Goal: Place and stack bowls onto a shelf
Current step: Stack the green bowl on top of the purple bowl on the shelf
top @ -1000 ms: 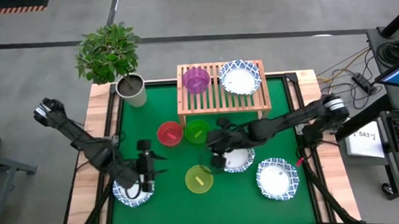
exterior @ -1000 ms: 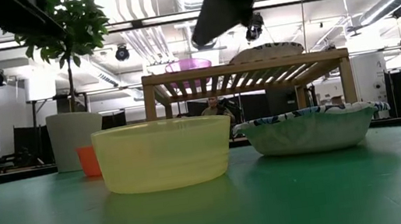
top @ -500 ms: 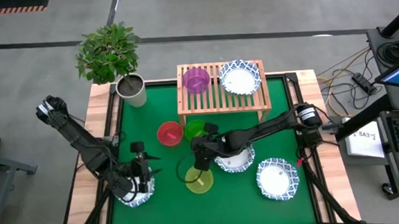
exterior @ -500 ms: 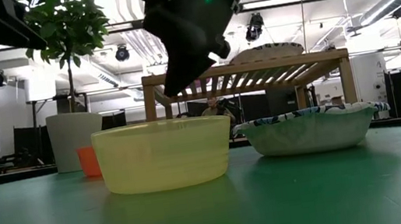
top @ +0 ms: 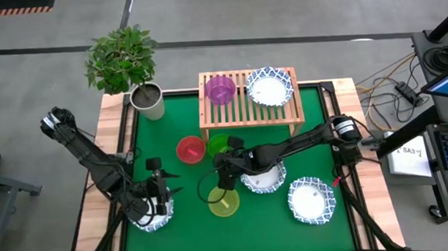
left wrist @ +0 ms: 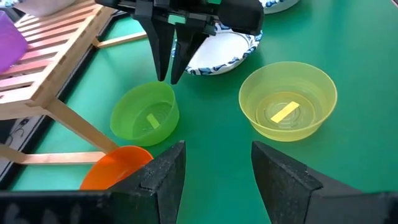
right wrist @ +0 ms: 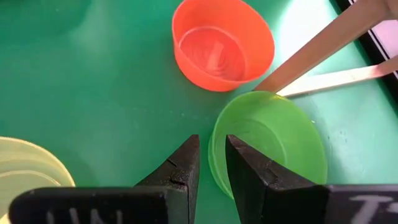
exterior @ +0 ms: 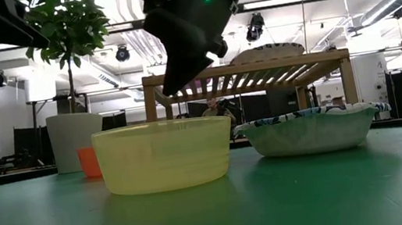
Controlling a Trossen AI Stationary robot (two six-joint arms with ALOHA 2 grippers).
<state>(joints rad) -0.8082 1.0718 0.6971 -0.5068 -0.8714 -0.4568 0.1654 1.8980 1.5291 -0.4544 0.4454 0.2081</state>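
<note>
Straddling the green bowl (right wrist: 268, 144) rim, right pincer (right wrist: 211, 163) slightly spread, above it.

right tool (left wrist: 170, 74) – fingers astride green bowl (left wrist: 145, 115) rim | yellow-green bowl (left wrist: 288, 99) nearby – apart

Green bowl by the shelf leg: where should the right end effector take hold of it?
Grip the green bowl by its thin upright rim, from above, one finger inside and one outside. Take the side away from the shelf leg, where the right end effector straddles the rim.
</note>
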